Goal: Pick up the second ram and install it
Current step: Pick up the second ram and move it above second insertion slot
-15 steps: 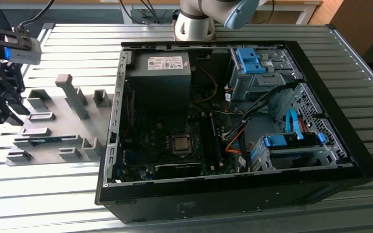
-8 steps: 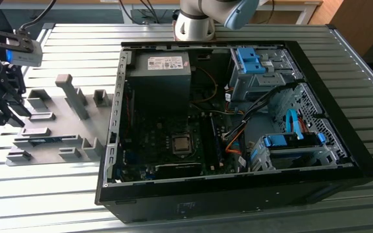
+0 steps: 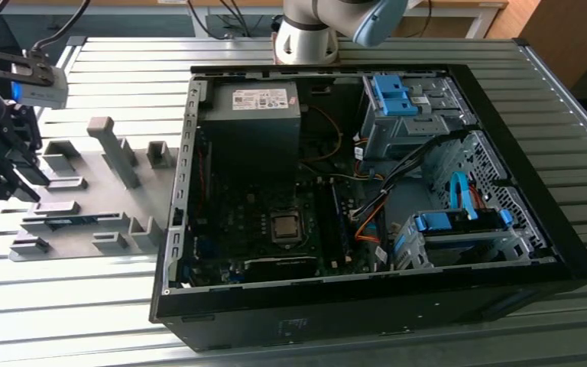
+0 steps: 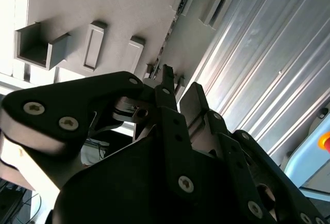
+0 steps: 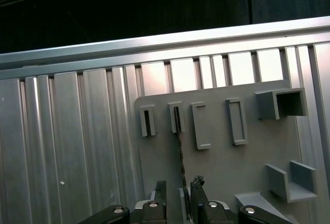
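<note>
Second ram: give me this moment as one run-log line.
gripper: open, fingers above second ram | second ram: on edge in grey holder | install: not yet done

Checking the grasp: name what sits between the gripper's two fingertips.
Nothing; the second ram, edge-on, is below the fingertips of the open gripper, in the first wrist view.
</note>
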{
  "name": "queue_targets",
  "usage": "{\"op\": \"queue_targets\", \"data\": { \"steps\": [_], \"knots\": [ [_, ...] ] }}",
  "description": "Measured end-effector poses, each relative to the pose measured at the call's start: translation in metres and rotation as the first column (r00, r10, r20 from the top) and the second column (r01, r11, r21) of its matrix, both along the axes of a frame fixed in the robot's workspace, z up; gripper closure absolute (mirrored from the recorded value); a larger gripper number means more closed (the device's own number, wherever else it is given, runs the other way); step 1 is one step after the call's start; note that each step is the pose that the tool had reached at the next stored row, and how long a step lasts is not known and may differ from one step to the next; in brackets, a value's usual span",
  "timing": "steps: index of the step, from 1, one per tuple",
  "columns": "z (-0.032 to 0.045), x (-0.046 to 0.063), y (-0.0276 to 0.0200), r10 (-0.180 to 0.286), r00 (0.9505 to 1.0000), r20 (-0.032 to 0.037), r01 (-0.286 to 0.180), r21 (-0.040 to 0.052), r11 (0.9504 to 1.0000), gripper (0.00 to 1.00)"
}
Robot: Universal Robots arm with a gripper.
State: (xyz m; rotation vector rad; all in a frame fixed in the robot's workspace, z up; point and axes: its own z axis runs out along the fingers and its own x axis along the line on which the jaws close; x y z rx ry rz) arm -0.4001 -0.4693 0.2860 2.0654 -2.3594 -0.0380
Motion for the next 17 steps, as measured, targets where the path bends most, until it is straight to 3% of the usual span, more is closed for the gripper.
{"op": "queue_targets", "data": {
  "steps": [17],
  "knots": [
    [-0.0046,0.0000,-0.0008,0.000,1.0000,0.0000,0.000,-0.0002,1.0000,0.67]
  ]
}}
